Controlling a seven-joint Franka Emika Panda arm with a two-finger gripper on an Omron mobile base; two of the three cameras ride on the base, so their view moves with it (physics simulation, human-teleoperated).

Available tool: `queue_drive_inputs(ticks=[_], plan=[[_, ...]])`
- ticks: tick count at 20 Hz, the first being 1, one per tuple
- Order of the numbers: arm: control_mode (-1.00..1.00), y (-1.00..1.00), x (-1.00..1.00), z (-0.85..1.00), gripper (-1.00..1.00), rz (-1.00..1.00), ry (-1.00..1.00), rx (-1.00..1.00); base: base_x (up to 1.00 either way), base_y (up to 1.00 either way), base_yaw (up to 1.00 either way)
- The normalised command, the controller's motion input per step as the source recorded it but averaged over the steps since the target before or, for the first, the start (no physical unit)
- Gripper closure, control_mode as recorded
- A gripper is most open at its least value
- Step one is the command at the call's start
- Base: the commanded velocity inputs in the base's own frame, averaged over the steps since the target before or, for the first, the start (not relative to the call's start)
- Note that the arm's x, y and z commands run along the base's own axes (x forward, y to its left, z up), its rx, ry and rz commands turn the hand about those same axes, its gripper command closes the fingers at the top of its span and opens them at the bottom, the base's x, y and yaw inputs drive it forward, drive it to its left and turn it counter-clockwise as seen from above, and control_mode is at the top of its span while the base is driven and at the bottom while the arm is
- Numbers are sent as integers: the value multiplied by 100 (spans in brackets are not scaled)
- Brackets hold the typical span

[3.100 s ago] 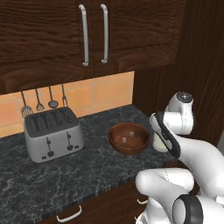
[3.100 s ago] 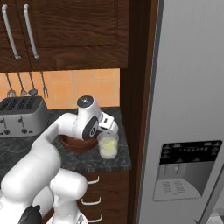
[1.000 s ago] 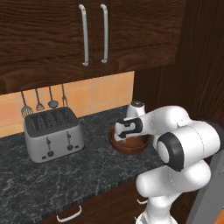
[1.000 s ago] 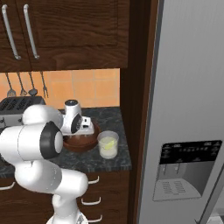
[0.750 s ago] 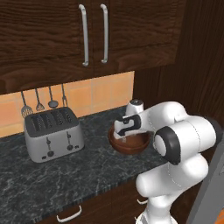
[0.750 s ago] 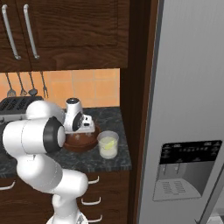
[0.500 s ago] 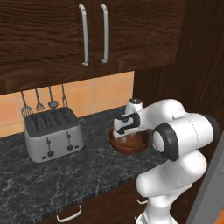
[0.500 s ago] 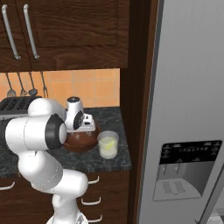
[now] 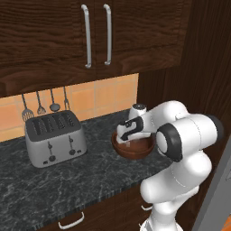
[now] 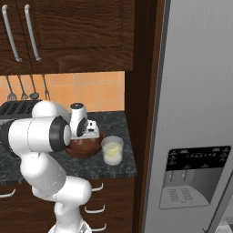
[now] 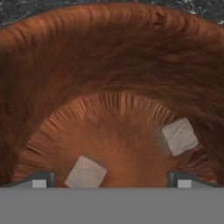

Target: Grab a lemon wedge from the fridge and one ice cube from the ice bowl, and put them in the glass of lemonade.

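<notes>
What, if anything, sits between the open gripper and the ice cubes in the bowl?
Nothing visible. In the hand view the gripper is open, inside the ice bowl. One ice cube lies between its fingertips, nearer one of them; a second cube sits off to the side. No other object lies in the gap.

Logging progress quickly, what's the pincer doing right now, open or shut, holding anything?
Pincer: open and empty, down inside the round reddish-brown ice bowl, above two pale grey ice cubes.
</notes>
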Motion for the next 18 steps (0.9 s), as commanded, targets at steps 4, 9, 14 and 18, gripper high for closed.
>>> queue_drive_inputs(ticks=[4,9,14,18], plan=[[-100,0,0,-47,-100,0,-12,1,0,0,0],[-100,0,0,-3,-100,0,-2,0,0,0,0],[-100,0,0,0,100,0,0,0,0,0,0],[-100,0,0,0,100,0,0,0,0,0,0]])
